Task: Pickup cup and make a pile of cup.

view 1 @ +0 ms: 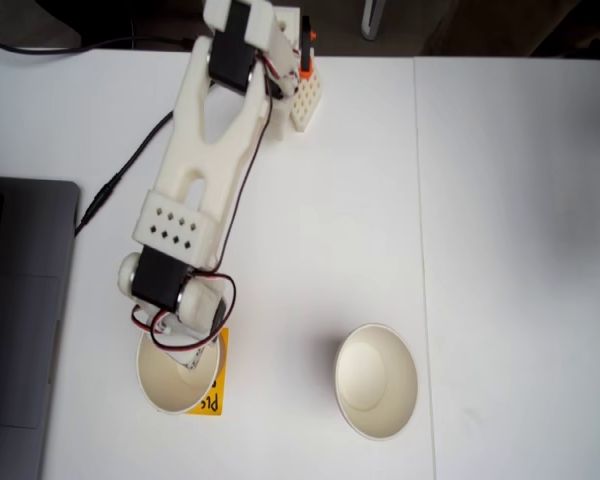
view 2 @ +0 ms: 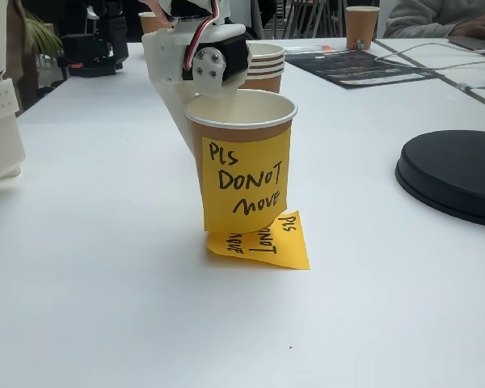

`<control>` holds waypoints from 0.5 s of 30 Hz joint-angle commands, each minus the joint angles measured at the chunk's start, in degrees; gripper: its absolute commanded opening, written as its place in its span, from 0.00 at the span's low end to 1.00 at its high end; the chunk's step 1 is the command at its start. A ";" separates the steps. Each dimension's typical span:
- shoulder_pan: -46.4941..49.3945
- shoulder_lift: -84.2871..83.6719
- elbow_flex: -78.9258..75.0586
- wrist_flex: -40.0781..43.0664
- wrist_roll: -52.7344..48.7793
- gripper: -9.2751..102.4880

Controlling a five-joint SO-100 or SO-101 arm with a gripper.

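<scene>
An orange-brown cup [view 2: 241,121] stands on the white table with a yellow sticky note [view 2: 244,182] on its wall. From above, the same cup [view 1: 172,385] shows its cream inside. My gripper [view 1: 183,352] hangs over the cup's rim, and one white finger [view 2: 176,109] reaches down behind the wall on the left. The cup hides the fingertips, so the grip cannot be read. A stack of cups [view 1: 377,382] stands to the right in the fixed view from above. It looks like a single cup from there.
Another sticky note [view 2: 263,242] lies flat by the cup's foot. Stacked cups [view 2: 265,69] stand right behind it. A laptop [view 1: 20,300] and a cable [view 1: 120,175] are at the left. A black disc [view 2: 457,174] lies at the right, and a lone cup [view 2: 361,24] stands far back.
</scene>
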 commanded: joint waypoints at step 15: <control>-11.34 25.49 -3.52 0.70 -0.44 0.02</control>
